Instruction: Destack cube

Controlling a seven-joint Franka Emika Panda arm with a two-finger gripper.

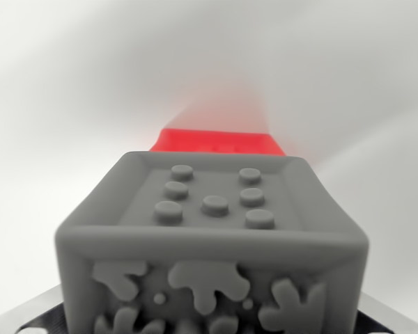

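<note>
Grey cube [212,240] fills the lower half of the wrist view, very close to cam; top face carries raised round studs, front face splat-shaped relief; red cube [219,141] peeks out just beyond it at 12 o'clock, blurred; can't tell which sits on which. Gripper fingers partly visible in the bottom corners, can't tell if clamped on the grey cube or not. Judgement: make sure of the grip on the grey cube, then carry it clear of the red one, set it down.

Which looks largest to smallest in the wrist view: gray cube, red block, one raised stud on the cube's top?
1. gray cube
2. red block, mostly hidden and farther off, so true size unsure
3. raised stud
</note>
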